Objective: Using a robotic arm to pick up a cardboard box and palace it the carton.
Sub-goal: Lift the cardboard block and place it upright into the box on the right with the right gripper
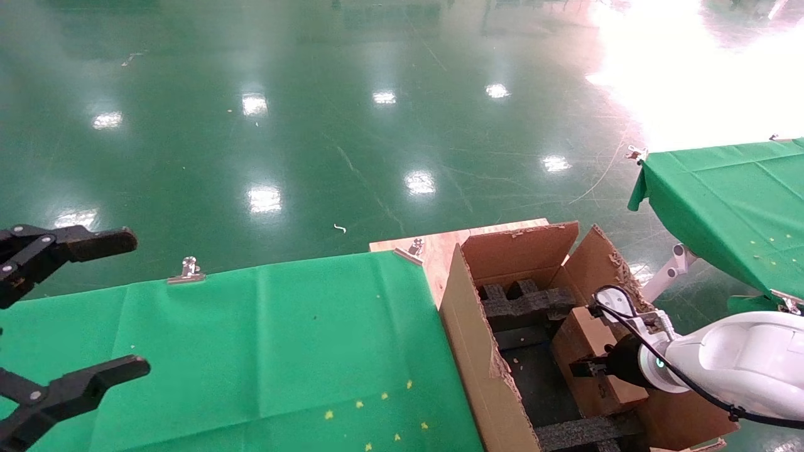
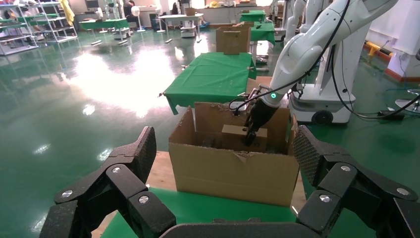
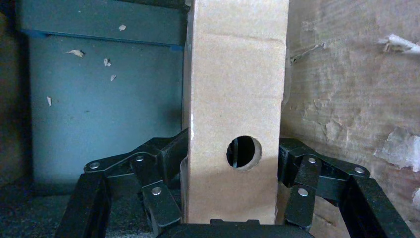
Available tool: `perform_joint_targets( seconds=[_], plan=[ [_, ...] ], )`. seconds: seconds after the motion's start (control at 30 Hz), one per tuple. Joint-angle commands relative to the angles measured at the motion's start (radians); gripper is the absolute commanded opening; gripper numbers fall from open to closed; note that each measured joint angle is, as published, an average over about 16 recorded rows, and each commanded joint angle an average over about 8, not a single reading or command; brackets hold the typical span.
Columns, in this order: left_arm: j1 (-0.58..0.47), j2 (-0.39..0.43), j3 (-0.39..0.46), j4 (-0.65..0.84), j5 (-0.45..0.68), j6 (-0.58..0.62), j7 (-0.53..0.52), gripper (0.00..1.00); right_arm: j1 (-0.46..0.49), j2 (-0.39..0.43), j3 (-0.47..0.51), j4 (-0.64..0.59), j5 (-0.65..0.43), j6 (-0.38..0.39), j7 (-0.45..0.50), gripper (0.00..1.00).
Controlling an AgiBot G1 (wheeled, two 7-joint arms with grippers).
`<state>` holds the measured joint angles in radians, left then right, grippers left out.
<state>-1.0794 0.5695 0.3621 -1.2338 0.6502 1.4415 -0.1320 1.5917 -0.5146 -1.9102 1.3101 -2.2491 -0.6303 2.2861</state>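
Note:
The robotic arm (image 1: 741,358), my right one, reaches down into the carton (image 1: 468,326), a large brown box with ragged flaps. My right gripper (image 3: 233,153) is opening to let go of the cardboard box (image 3: 233,99), with a finger on each wide face and the round hole in the narrow side facing the camera. The cardboard box (image 1: 581,339) stands on edge inside the carton, close to its right wall. The left wrist view shows the same: the box (image 2: 235,133) inside the carton (image 2: 233,171). My left gripper (image 1: 132,302) hangs open and empty over the left end of the green table.
Black foam inserts (image 1: 527,304) line the carton's bottom. The carton sits on a wooden board (image 1: 433,245) at the right end of the green-clothed table (image 1: 282,351). A second green table (image 1: 735,194) stands at the far right. Metal clips (image 1: 187,271) hold the cloth's far edge.

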Motion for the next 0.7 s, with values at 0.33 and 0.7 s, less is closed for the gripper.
perform_joint_targets(
  seconds=[0.33, 0.7],
  plan=[
    [0.0, 0.0, 0.0, 0.0, 0.0, 0.0, 0.0, 1.0, 0.008, 0.004, 0.002, -0.003, 0.005, -0.002, 0.0, 1.0],
    [0.0, 0.0, 0.0, 0.0, 0.0, 0.0, 0.0, 1.0, 0.075, 0.026, 0.033, 0.012, 0.018, -0.007, -0.01, 1.0]
  ],
)
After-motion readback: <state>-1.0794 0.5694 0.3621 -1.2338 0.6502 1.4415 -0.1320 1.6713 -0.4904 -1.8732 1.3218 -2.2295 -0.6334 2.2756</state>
